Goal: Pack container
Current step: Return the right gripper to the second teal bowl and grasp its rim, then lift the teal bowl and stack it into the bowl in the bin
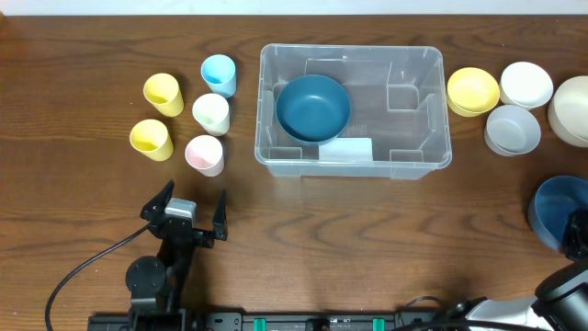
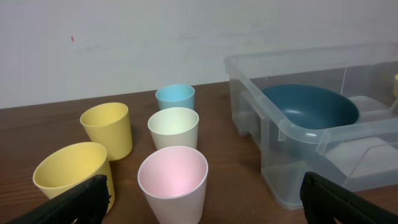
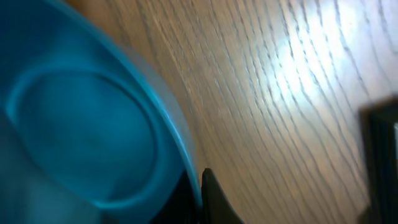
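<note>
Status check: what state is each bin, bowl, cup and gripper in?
container: open-topped, holds one bowl.
dark blue bowl: upright in container.
second blue bowl: rim gripped.
right gripper: shut on second blue bowl.
left gripper: open, empty.
yellow bowl: upright, empty.
white bowl: upright, empty.
grey bowl: upright, empty.
cream bowl: partly out of frame.
far yellow cup: upright, empty.
near yellow cup: upright, empty.
blue cup: upright, empty.
pale cup: upright, empty.
pink cup: upright, empty.

The table [image 1: 367, 230] is of dark brown wood with a clear wavy grain, and it fills almost the whole overhead view. Behind its far edge stands a plain pale wall [image 2: 124, 43] with one tiny red mark [image 2: 73, 38] on it. In the right wrist view, a soft white glare [image 3: 298, 74] lies on the wood.
</note>
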You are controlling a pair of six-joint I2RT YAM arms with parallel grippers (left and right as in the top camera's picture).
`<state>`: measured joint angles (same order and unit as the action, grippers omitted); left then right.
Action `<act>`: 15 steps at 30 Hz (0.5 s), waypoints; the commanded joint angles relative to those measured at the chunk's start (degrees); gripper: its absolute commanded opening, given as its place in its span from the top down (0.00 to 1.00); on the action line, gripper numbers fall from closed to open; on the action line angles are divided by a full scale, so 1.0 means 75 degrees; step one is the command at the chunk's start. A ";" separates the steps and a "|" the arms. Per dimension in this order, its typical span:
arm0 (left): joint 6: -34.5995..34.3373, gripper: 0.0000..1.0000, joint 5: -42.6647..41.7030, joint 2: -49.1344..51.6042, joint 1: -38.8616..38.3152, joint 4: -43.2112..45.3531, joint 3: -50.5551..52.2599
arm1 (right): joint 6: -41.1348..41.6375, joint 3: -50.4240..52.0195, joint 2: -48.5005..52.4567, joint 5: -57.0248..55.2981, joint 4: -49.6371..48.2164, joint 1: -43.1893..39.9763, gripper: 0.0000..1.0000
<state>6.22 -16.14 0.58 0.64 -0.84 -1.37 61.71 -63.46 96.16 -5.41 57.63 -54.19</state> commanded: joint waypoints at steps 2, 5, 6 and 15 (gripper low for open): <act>-0.0009 0.02 -0.0047 -0.0047 0.0035 -0.0242 0.0152 | -0.0015 -0.0752 -0.0766 0.0501 0.0629 -0.0029 0.99; -0.0009 0.02 -0.0047 -0.0047 0.0035 -0.0242 0.0152 | -0.0455 -0.1539 -0.1533 0.0801 0.0807 0.0166 0.98; -0.0009 0.02 -0.0047 -0.0047 0.0035 -0.0242 0.0152 | -0.0589 -0.1818 -0.1821 0.0874 0.0839 0.0291 0.98; -0.0009 0.02 -0.0047 -0.0047 0.0035 -0.0242 0.0152 | -0.1550 -0.3010 -0.3844 0.2151 -0.0455 0.3497 0.99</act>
<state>6.22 -16.14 0.58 0.67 -0.82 -1.37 53.76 -85.38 69.65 5.72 56.01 -36.32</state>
